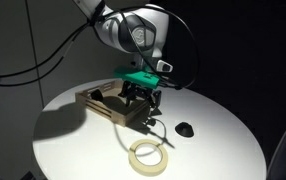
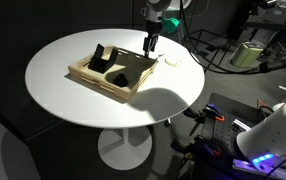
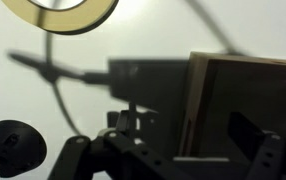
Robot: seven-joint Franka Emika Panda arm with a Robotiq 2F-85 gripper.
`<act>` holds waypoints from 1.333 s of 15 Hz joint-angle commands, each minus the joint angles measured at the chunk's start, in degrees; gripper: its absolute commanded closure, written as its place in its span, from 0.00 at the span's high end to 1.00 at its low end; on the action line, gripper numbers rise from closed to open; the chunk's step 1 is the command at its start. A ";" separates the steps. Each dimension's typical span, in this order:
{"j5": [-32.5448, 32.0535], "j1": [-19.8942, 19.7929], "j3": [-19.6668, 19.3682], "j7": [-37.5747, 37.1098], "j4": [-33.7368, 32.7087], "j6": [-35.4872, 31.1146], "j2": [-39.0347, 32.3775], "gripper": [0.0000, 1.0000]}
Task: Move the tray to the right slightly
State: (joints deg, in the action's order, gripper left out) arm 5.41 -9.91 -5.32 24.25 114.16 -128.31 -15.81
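Observation:
The light-wood tray (image 1: 101, 106) lies on the round white table, and holds dark items in both exterior views (image 2: 111, 78). My gripper (image 1: 144, 101) hangs low over the tray's edge nearest the tape ring; it also shows in an exterior view (image 2: 150, 44). In the wrist view the tray's raised rim (image 3: 195, 95) runs between my two dark fingers (image 3: 188, 138), one finger outside and one over the tray's inside. The fingers stand apart and do not press on the rim. The gripper is open.
A cream tape ring (image 1: 148, 155) lies near the table's front, seen also in the wrist view (image 3: 65, 14). A small black lump (image 1: 185, 129) sits beside the gripper, seen too in the wrist view (image 3: 13, 148). A cable's shadow crosses the table (image 1: 223, 150).

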 commanded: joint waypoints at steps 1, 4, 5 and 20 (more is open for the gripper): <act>0.20 -0.50 0.97 0.42 -0.89 0.09 -0.51 1.00; 0.31 -0.64 1.15 0.26 -0.87 -0.13 -1.14 0.74; 0.32 -0.71 1.13 0.25 -0.85 -0.16 -1.26 0.73; 0.86 -0.63 0.95 -3.16 -0.79 -0.67 -0.92 0.03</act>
State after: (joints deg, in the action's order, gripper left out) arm 5.36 -10.18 -4.67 23.40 114.10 -128.86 -16.89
